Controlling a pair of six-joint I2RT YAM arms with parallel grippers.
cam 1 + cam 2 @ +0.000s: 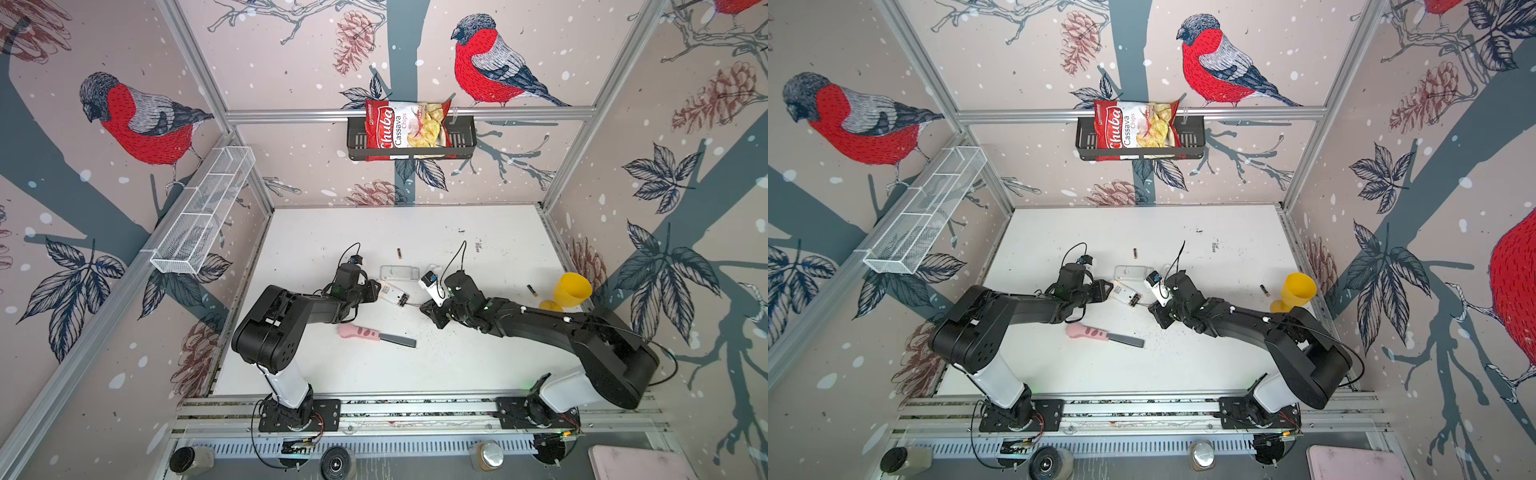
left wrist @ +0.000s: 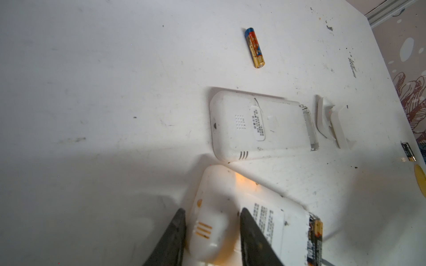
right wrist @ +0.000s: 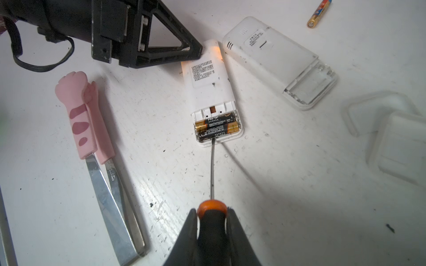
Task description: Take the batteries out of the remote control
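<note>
Right gripper (image 3: 213, 215): jaws closed on the black, orange-collared handle of a screwdriver (image 3: 212, 170), whose tip meets the end of the open compartment of a white remote (image 3: 208, 76) lying face down. Two dark, gold-ended batteries (image 3: 216, 127) lie side by side inside the compartment. Left gripper (image 2: 213, 209): partly closed, clamping the remote's opposite end. Both arms reach low and inward from a rail (image 1: 415, 405) at the near edge of the scuffed white table (image 1: 332, 232), with the grippers facing each other. Just beyond lies a second remote (image 1: 399, 272), and past it a coloured battery (image 1: 399, 253). Pink-handled tweezers (image 1: 374, 336) lie nearer the rail, and a dark battery (image 1: 531, 290) lies beside a yellow cup (image 1: 572, 289). The walls carry bird-and-pinecone wallpaper (image 1: 141, 120). A black basket (image 1: 461, 139) on the back wall holds a bag (image 1: 405, 126) reading "Chuba Cassava Chips". The remote's label is too small to read.
</note>
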